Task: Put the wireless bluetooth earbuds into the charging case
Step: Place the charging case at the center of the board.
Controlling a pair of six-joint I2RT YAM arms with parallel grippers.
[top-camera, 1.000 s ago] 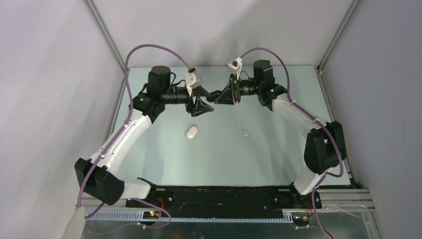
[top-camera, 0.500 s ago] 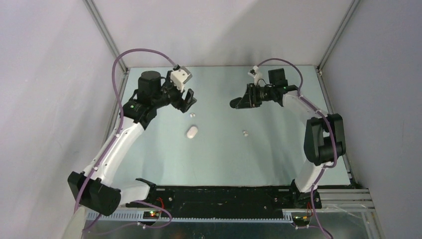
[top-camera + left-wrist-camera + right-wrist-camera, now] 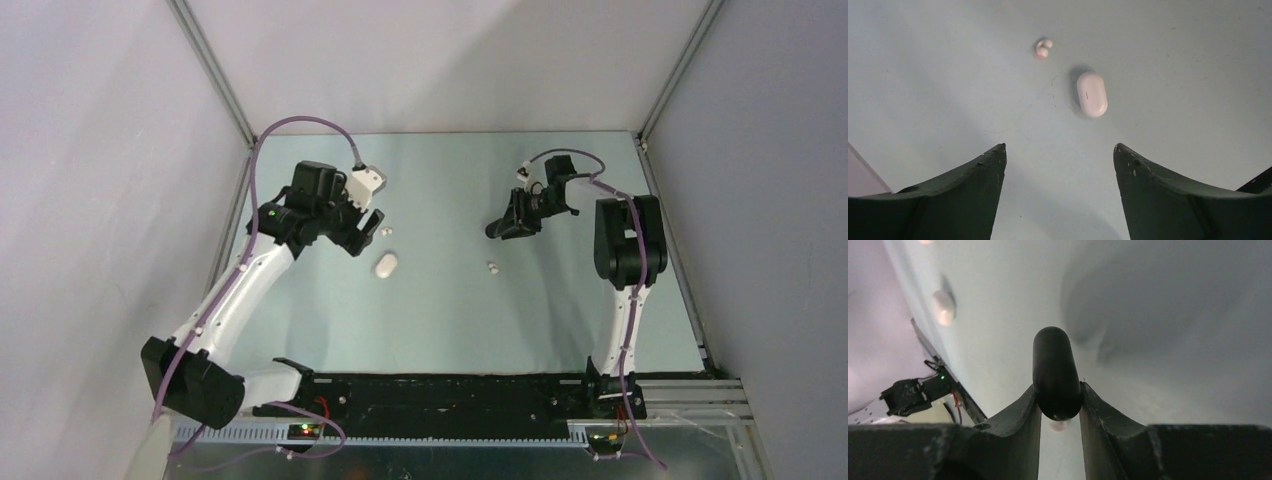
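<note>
A closed white oval charging case (image 3: 386, 264) lies on the table, also in the left wrist view (image 3: 1092, 94). One white earbud (image 3: 388, 231) lies just beyond it (image 3: 1043, 48). A second white earbud (image 3: 492, 267) lies to the right and shows blurred between the right fingers (image 3: 1059, 426). My left gripper (image 3: 366, 232) hovers left of the case, open and empty (image 3: 1060, 147). My right gripper (image 3: 497, 229) is shut on a black oval case (image 3: 1055, 372) and holds it above the table. Black earbuds are out of view.
Grey walls and metal frame posts (image 3: 215, 75) close in the table on the left, back and right. The black base rail (image 3: 450, 392) runs along the near edge. The white case shows blurred at the upper left of the right wrist view (image 3: 944, 307).
Both grippers have drawn apart from the back centre. The left swung left and lower, uncovering the earbud by the white case. The right carried the black case right and down.
</note>
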